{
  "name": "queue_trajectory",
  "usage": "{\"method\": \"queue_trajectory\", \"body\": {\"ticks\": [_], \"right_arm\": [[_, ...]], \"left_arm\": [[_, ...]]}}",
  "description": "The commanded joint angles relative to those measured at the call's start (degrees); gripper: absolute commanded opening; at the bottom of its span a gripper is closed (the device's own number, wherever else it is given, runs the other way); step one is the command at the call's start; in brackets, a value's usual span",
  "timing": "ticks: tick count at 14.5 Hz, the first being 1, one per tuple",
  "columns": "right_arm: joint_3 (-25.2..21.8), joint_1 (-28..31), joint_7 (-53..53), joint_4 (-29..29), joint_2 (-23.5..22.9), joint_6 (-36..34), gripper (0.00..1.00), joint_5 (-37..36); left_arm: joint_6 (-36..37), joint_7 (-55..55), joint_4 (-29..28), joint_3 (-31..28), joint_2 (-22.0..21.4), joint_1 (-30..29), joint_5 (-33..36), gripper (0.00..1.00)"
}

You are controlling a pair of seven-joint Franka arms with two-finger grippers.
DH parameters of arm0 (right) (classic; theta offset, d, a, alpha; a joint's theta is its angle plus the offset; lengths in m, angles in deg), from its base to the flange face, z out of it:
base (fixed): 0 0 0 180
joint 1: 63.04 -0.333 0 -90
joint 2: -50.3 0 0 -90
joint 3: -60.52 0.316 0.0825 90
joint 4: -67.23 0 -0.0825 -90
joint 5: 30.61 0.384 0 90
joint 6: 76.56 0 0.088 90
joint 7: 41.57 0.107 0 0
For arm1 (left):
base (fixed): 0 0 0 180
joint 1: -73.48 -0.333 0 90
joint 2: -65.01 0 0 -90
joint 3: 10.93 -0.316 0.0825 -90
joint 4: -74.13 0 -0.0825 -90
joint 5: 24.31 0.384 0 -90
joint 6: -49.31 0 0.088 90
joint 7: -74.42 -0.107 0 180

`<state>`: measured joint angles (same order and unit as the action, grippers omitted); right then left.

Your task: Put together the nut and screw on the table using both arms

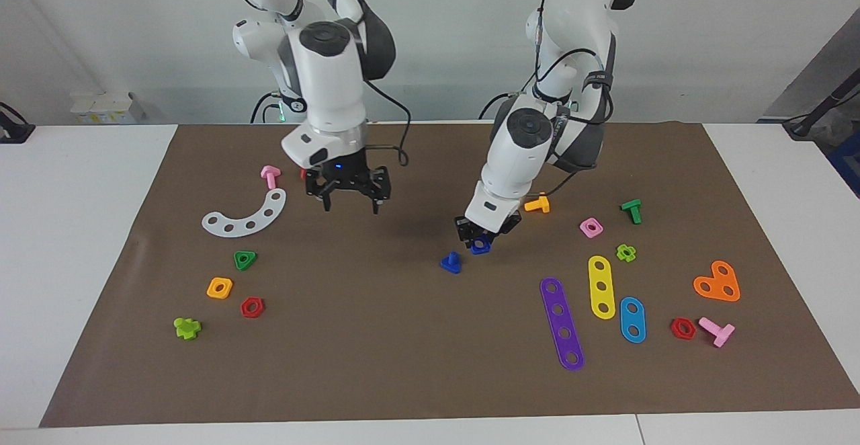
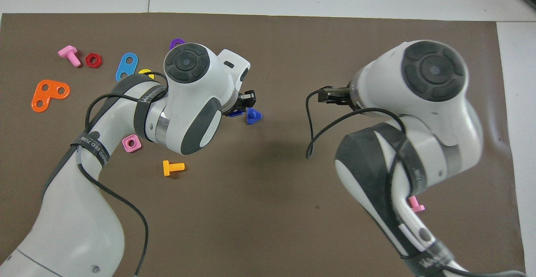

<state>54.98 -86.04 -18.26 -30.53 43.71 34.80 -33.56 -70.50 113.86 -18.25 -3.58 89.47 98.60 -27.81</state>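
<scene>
Our left gripper [image 1: 482, 238] seems clamped on the blue nut [image 1: 480, 247], beside the screw [image 1: 451, 263]; right gripper [image 1: 349, 193] moves, spread.

Both arms [image 1: 336, 75] are glossy white with rounded shells, and each joint carries a dark grey cap with a round disc on its face. Thin black cables loop along the links, held by black straps with white lettering. Each arm ends in a black gripper; a small blue light glows above the right gripper [image 1: 349, 193].
</scene>
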Motion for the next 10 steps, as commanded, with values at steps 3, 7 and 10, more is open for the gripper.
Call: {"method": "queue_trajectory", "body": {"ticks": [3,7,10], "right_arm": [[0.6,10.7,-7.1,-0.9,7.4,-7.6,1.0,1.5],[0.2,16.6,-13.3,6.7,7.8,-18.6,1.0,1.9],[0.2,19.3,-17.9,12.0,8.5,-26.0,1.0,1.5]], "left_arm": [[-2.4,4.1,1.8,-1.2,2.5,3.2,0.3,0.0],[-4.3,5.2,1.4,-1.3,3.1,3.9,1.0,0.0],[-6.0,5.2,1.2,-1.4,3.6,3.9,1.4,0.0]]}}
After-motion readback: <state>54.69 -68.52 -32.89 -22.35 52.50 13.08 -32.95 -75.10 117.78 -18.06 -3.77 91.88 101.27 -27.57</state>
